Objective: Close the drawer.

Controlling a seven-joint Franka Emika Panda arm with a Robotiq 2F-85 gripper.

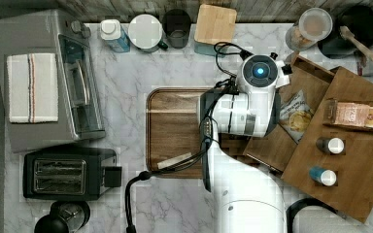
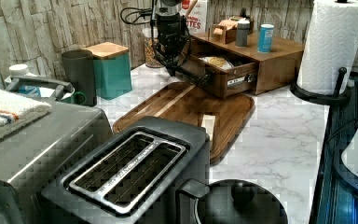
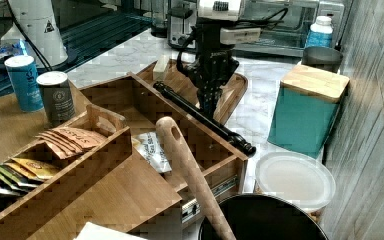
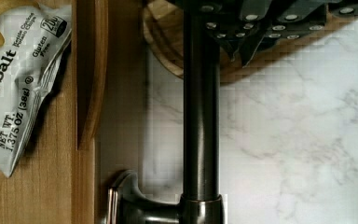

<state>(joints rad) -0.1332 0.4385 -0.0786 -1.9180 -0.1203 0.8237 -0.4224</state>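
The drawer [image 3: 180, 125] is pulled far out of the wooden cabinet [image 1: 349, 160], so its flat bottom is open to view and a bag of sea salt chips [image 4: 14, 79] is seen lying inside. In the top view the drawer is found at about 3 o'clock from the picture's middle, between the cabinet and the darker wooden tray [image 1: 172, 131]. Its front panel carries a long dark bar handle [image 3: 205, 120], held away from the wood by a short post.

The gripper [image 3: 211, 102] is placed just at this handle, on the side away from the cabinet. In the wrist view the bar runs straight under the fingers [image 4: 249, 46]. The fingers seem narrow and nothing is held between them, but whether they press on the bar cannot be told for sure. This placing is judged to be chosen for a push: the force would go along the slide rails [image 3: 215, 192].

On the cabinet top 2 small bottles [image 1: 328, 160] stand upright, so a gentle push is judged better. The tray lies on the marble tabletop [image 1: 126, 82] just in front of the drawer.
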